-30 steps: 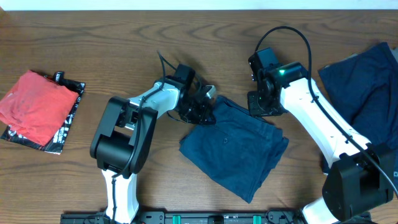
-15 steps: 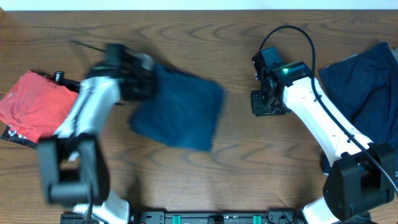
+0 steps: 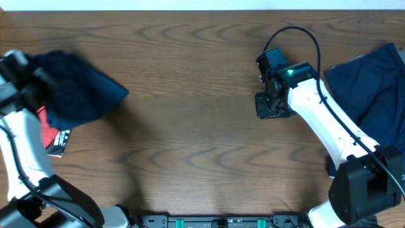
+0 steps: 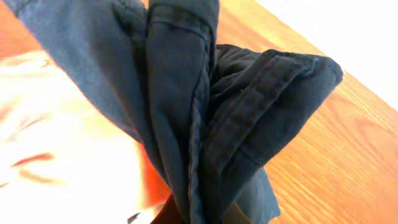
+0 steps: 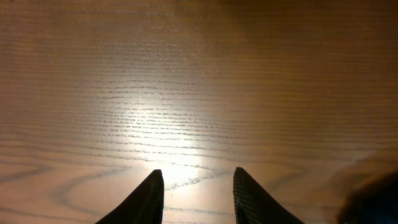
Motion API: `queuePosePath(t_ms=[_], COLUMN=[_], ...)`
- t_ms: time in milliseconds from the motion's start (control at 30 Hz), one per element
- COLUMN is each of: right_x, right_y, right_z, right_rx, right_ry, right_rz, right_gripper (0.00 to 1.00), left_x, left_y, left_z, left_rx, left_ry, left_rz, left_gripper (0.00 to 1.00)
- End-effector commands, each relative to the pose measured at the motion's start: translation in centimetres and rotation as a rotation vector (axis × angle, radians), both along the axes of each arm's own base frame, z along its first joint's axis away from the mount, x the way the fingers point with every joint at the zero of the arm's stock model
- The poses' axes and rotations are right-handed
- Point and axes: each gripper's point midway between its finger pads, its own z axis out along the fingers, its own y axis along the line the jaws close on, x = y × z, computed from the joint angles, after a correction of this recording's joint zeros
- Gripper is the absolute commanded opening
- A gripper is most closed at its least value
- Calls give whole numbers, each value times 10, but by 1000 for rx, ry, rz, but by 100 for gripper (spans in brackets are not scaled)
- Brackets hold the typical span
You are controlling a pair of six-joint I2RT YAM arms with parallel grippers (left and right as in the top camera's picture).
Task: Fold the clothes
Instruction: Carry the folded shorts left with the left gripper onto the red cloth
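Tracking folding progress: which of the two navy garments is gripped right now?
The folded navy garment at far left, held by the left gripper; the other navy garment lies ungripped at right.

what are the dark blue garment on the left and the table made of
Dark blue garment: likely denim or heavy cotton, matte; thick stitched seams. Table: wood or wood-look laminate, smooth with slight sheen; grain lines, light glare.
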Motion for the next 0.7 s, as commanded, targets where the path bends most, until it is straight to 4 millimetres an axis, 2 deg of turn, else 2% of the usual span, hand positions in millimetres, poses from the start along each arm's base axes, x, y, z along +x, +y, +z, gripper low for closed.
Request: queuePosePath(t_ms=[0,100,300,333,367,400,433,667], right_x=[2,2,1,1,1,1,1,2], right_y=[-4,-5,-5,-5,-5,-5,-5,-5], right_z=[9,9,9,9,9,9,9,9], right_rx=[-2,-9,-10,-10,-10,-10,-10,-8], right_ry=[-25,-26,-23,-21,-21,-21,-21,-26], right_rz=[-21,-22,-22,-22,-22,-22,-21,-22], right_gripper=[36,36,36,36,36,36,36,37], left_x=[-9,-16,-17,-18,-18,-18,-19,-26], left_y=[23,34,35,34,34,33,31,34], left_z=[1,1,0,0,-1,-2,-3,-8], left_rx=[-46,-57,-58,-61,-66,-70,-83,-99], left_ry=[-19,-22,-18,-16,-12,-11,-8,18], left_rz=[105,145,147,147,147,145,151,205], left_gripper=[6,6,6,9,37,72,98,98])
